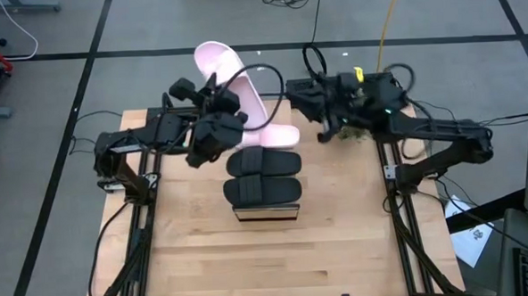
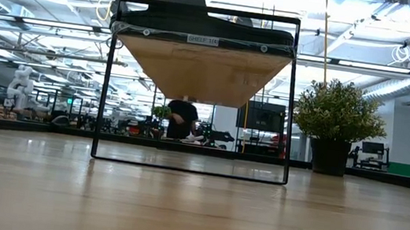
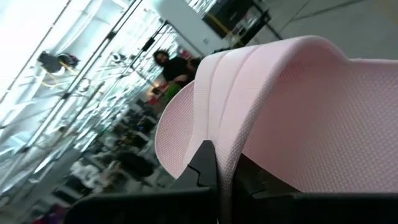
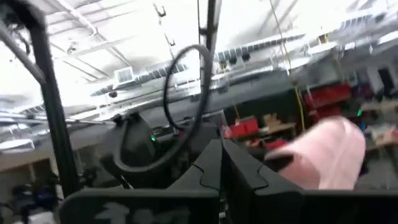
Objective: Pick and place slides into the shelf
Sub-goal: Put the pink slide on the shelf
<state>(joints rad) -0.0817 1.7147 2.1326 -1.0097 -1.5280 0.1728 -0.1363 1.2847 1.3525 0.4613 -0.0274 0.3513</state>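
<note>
Two black slides lie side by side on the shelf. In the low view they show as a dark band on its plank top. A pale pink slide lies just beyond them. My left gripper is shut on a second pink slide, which is raised high over the shelf's far end. My right gripper hangs shut, holding nothing, to the right of the pink slides. Its wrist view shows the shut fingers and a pink slide farther off. My left gripper pinches the pink slide's wide ribbed strap at its edge between its two shut fingers. The fingers point about level, from the table's left. The slide is lifted clear of the shelf and table and stands tilted above the fingers.
Dark metal frames run along both sides of the wooden tabletop. A potted plant stands on the table's far right. Bare wood lies in front of the shelf. A person stands in the room behind.
</note>
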